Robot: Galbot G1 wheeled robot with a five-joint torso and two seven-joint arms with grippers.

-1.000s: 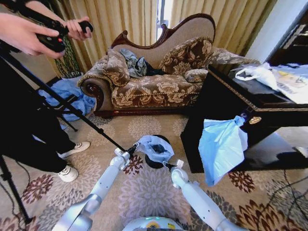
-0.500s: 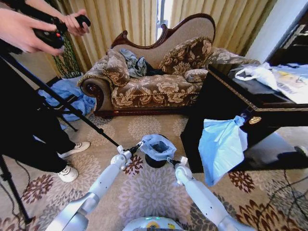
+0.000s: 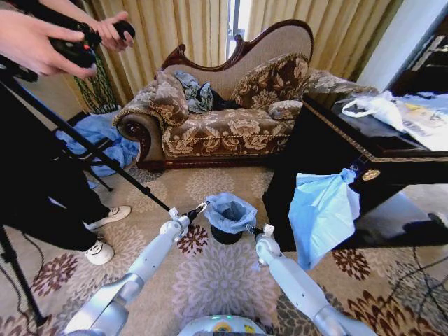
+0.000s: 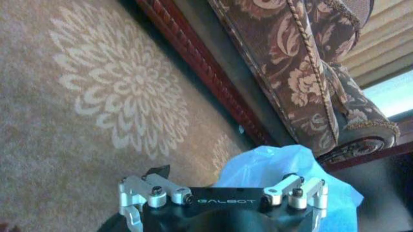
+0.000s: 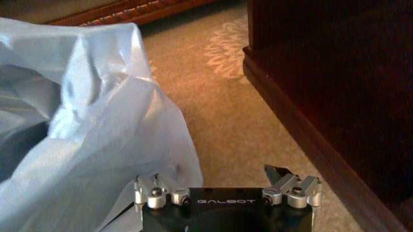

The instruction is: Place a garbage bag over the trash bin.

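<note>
Down on the patterned carpet, the left gripper sits at the left edge of the garbage bag, its fingers open beside the thin blue plastic at the rim; in the left wrist view the same bag bunches up right against 1 side of that gripper. The right gripper is at the bag's opposite, right-hand edge, touching it, and in the right wrist view the plastic drapes over 1 of its fingers while the other finger stands bare and apart above the carpet, so the jaws look spread, with the bag caught on 1 side only. Between the 2 grippers the bag hangs open-mouthed and stretched, draped over the top of the trash bin, whose black side shows below the plastic; whether the bag's edge is fully down around the rim I cannot tell. Both arms reach forward from the bottom of the head view, meeting at the bin. Just to the right stands a dark wooden cabinet with a larger bunch of blue plastic hanging off its front and a white bag on top. Behind the bin is a floral sofa. At the left, a person's hands hold a controller beside a tripod leg.
</note>
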